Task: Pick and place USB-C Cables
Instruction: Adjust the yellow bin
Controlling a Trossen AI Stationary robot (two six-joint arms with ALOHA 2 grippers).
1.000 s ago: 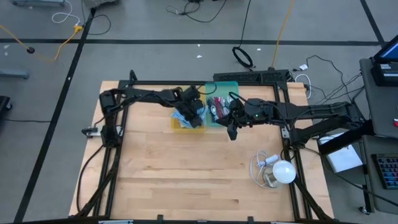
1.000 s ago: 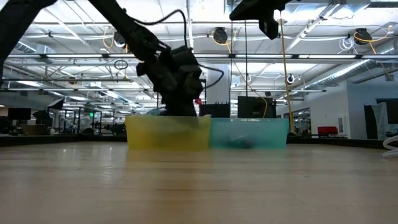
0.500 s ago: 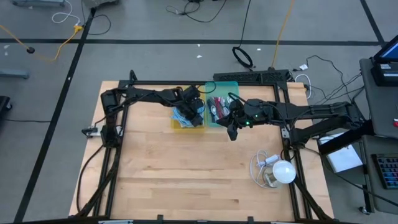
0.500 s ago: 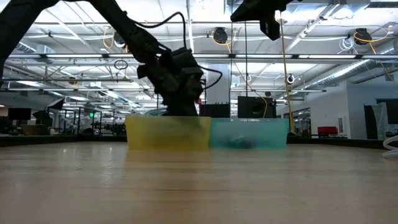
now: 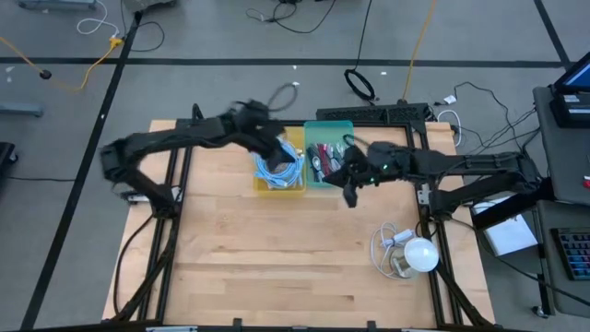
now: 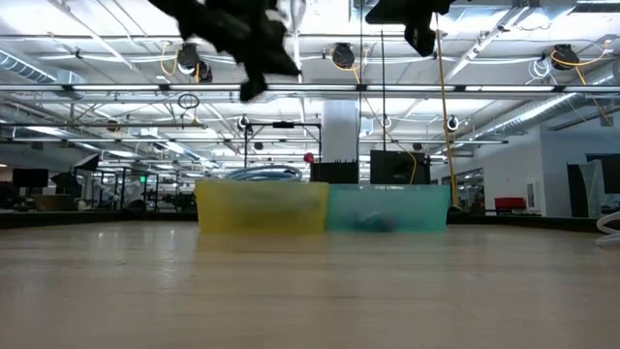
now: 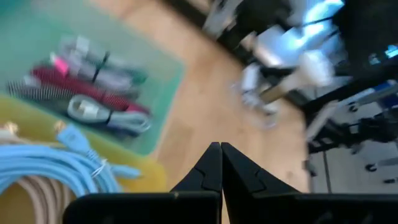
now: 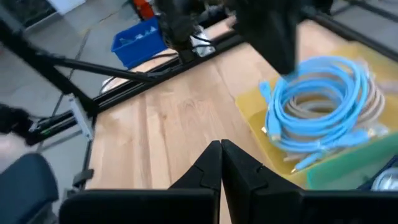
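A light blue coil (image 5: 279, 164) lies on a beige coil (image 7: 28, 199) in the yellow bin (image 5: 263, 185). Short maroon, purple and grey cables (image 7: 87, 93) lie in the teal bin (image 5: 330, 126) beside it. My left gripper (image 5: 272, 146) hangs high over the yellow bin's far side, shut and holding nothing in its wrist view (image 7: 216, 149). My right gripper (image 5: 348, 194) hovers over the table by the teal bin's near right corner. It is shut and holds nothing (image 8: 216, 149).
A clear-white cord with a round white bulb (image 5: 412, 251) lies at the table's right near part. Black frame rails run along the table's sides. Bare wood lies in front of the bins. A thin white loop (image 5: 284, 91) shows past the far edge; I cannot tell what it is.
My left gripper has risen fast out of the yellow bin, swinging up and toward the table's far left. The light blue coil it was covering now lies in plain view in the bin. My right gripper has stayed where it was.
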